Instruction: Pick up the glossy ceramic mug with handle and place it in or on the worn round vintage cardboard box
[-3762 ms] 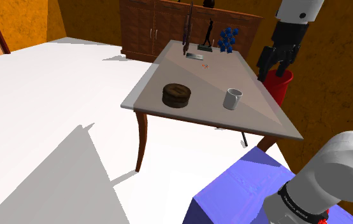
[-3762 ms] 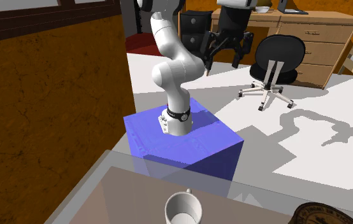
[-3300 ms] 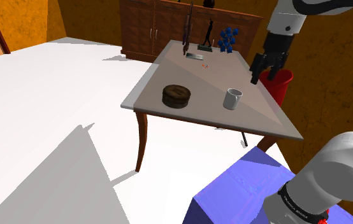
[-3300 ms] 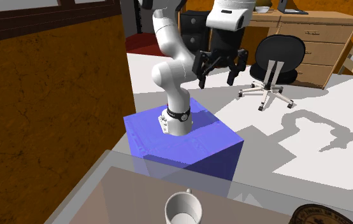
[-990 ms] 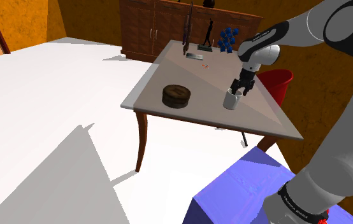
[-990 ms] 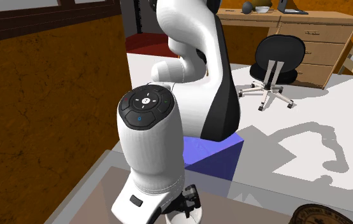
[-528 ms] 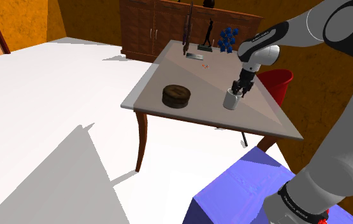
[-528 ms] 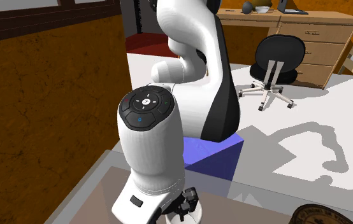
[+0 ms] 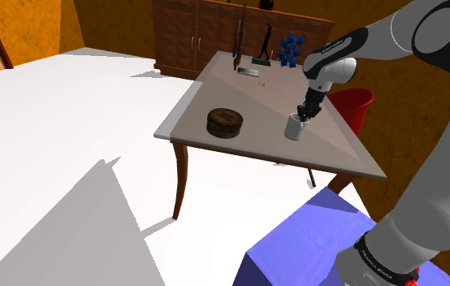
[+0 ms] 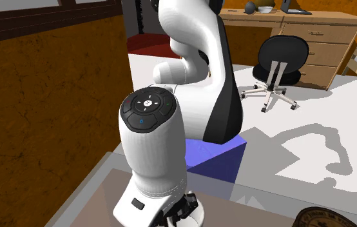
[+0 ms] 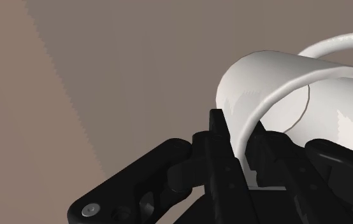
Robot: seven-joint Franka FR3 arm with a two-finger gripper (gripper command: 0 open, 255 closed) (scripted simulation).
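Observation:
A white mug (image 9: pixel 295 128) stands on the brownish table (image 9: pixel 215 89), toward the shoulder view's right. My black gripper (image 9: pixel 303 114) comes down on its rim and is shut on the mug's wall. In the wrist view the gripper (image 11: pixel 245 156) clasps the white mug (image 11: pixel 264 83) wall, one finger outside and one inside. The dark brown round box (image 9: pixel 224 123) sits on the same table, to the shoulder view's left of the mug. In the second exterior view the hand (image 10: pixel 180 213) hides most of the mug, and the box (image 10: pixel 328 218) peeks in at the lower right corner.
A red bin (image 9: pixel 355 106) stands on the floor beyond the table's right side. Small dark items and a blue cluster (image 9: pixel 289 50) sit at the table's far end, before a wooden cabinet (image 9: pixel 215 32). My blue stand (image 9: pixel 296 244) lies below the table's near corner.
The fingers have closed from wide apart onto the mug's rim. The arm has come down to the mug, and the mug has stayed where it was.

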